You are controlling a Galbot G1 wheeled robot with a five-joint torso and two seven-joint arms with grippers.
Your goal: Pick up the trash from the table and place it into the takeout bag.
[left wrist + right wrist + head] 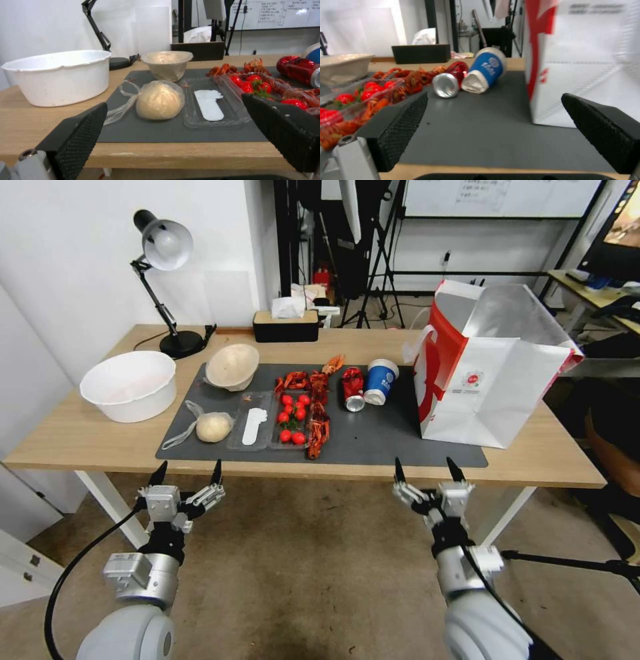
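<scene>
**Both Grippers Waited Off the Table Edge**

The left gripper (187, 468) hung just off the near edge of the table (80, 437), with its fingers spread wide and nothing in them. The clear bag (212, 426) with the beige lump lay on the mat (373, 437) at about 1 o'clock from it, near but not touching. The bowl (232, 366) sat farther off, at about 1 o'clock too, standing upright.

The right gripper (429, 467) hung off the near edge as well, spread wide and empty. The can (352, 388) and the blue cup (381, 381) lay side by side at about 11 o'clock from it, well apart from it. The takeout bag (490, 380) stood at about 1 o'clock, near the right end of the mat.

Both arms reached up from low down, with the finger tips pointing at the table.

The lump was round and pale inside a thin clear bag with a long loose tail. The can was red and crushed, with its silver end facing the robot. The cup was blue and white and lay on its side. The takeout bag was white with red sides, a small red logo and a shiny inside, and its top stood open.
</scene>
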